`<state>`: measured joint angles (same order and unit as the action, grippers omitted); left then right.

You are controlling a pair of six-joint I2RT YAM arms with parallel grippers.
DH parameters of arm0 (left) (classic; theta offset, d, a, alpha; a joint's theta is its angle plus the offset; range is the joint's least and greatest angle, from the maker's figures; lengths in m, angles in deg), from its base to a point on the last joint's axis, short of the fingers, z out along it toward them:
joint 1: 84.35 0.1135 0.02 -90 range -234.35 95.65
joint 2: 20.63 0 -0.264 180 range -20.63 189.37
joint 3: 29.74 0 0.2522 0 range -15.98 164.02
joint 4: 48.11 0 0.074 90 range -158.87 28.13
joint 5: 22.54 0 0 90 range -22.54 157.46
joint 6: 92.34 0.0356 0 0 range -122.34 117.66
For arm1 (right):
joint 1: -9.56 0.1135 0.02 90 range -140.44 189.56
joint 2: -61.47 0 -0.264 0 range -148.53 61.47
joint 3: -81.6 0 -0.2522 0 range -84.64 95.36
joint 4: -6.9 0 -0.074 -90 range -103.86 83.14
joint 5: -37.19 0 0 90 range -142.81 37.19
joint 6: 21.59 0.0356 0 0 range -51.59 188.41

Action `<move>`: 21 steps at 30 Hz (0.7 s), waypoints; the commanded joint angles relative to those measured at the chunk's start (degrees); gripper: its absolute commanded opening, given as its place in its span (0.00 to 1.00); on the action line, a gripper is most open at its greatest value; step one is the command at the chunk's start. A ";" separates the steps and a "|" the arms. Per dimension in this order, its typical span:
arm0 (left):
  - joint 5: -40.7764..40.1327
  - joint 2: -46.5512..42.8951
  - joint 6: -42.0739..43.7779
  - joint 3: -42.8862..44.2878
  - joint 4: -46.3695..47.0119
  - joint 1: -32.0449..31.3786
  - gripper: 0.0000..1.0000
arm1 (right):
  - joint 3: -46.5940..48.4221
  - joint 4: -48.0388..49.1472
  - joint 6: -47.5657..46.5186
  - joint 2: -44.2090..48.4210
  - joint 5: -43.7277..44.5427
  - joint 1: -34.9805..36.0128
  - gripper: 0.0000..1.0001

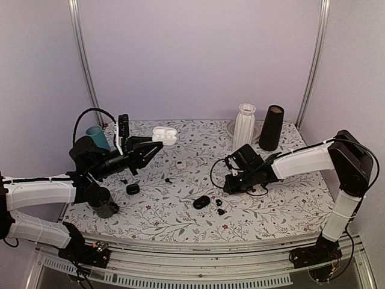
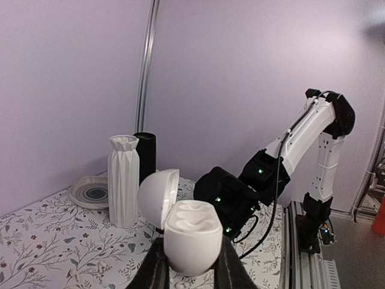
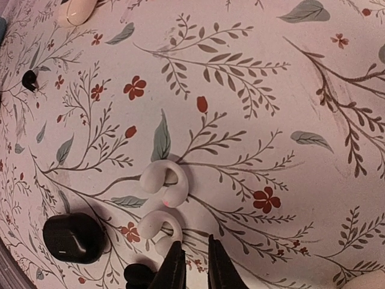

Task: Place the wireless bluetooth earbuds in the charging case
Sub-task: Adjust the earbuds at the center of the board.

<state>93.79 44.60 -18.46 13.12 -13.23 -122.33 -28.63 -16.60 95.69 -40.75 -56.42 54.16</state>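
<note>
Left gripper (image 2: 192, 257) is clamped on the white charging case (image 2: 190, 236) — fingers (image 2: 155, 271) pressed on both sides of its base. It's held up off the counter (image 1: 271, 211), lid flipped open toward the back, two moulded wells showing inside.

Right gripper (image 3: 194, 253) is down low over the counter with only a slim gap between its fingers, nothing gripped. The tips sit just beside the lower of two white curled pieces (image 3: 162, 201). Can't tell if they actually touch.

The earbuds (image 1: 221, 210) are the two white curled pieces lying loose on the floral counter, far smaller than the cases. In the right wrist view one black bud (image 3: 139, 276) lies just left of the fingers, near a shut black case (image 3: 72, 236), and a smaller bud (image 3: 28, 78) is well off toward the far left. All of them are well apart from the white case over on the left side.

A white ribbed vase (image 1: 244, 126) and a black cylinder (image 1: 271, 127) stand at the back.
</note>
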 commanded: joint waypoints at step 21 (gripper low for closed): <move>0.13 -0.81 -0.53 -0.45 0.22 0.36 0.00 | 6.33 -4.13 2.91 -5.76 0.00 5.42 0.12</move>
<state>93.77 44.60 -18.68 13.12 -13.32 -122.33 -25.00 -18.89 96.94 -45.14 -55.70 58.42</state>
